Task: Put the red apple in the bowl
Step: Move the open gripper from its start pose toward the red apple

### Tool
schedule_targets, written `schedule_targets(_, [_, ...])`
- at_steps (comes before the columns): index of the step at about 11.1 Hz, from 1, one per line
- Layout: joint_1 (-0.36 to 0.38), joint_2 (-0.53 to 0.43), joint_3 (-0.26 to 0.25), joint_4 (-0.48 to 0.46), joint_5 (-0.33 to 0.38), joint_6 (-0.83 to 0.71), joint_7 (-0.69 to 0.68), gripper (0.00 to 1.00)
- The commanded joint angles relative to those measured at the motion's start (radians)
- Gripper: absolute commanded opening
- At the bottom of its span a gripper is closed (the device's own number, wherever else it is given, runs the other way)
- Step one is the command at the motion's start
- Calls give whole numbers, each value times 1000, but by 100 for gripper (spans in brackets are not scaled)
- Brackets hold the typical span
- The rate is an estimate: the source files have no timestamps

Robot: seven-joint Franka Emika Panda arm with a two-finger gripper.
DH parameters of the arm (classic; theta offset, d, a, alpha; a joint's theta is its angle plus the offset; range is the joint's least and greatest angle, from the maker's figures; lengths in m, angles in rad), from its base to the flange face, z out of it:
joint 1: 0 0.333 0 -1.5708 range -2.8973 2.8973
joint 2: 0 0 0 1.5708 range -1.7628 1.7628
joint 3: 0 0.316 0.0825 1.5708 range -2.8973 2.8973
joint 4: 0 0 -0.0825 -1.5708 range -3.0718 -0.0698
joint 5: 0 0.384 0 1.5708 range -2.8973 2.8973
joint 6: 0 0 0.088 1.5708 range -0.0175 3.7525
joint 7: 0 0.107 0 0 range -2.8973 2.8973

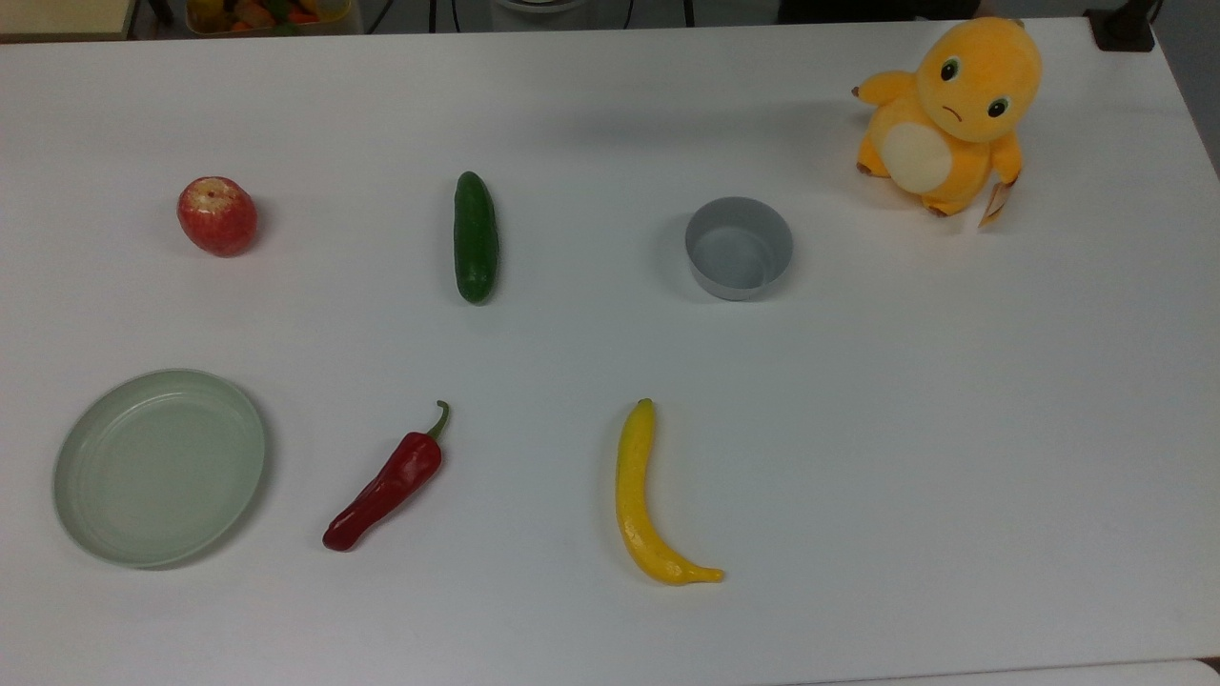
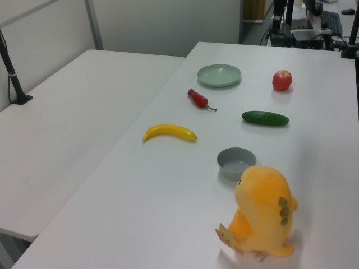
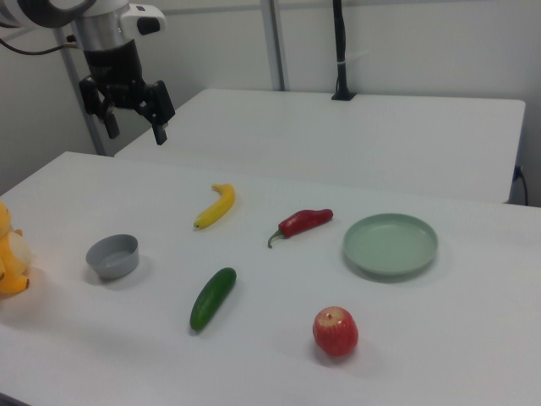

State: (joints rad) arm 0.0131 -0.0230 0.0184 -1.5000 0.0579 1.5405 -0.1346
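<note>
Your gripper (image 3: 134, 127): raised, pointing down, fingers spread, empty (right view's upper left). Red apple (image 1: 216, 215): on the table (image 1: 858, 429), top view's left, well apart from the bowl (image 1: 739, 248), cucumber (image 1: 476, 237) between.

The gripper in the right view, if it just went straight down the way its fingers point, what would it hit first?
Probably bare table. The gripper hangs open, fingers pointing down, high above the far edge. The banana and grey bowl look off that line, though depth is unclear.
</note>
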Motion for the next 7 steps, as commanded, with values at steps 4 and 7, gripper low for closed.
schedule_targets(4, [1, -18, -21, -20, 23, 0, -25, 100])
schedule_targets(7, [-4, -20, -26, -20, 23, -2, -30, 100])
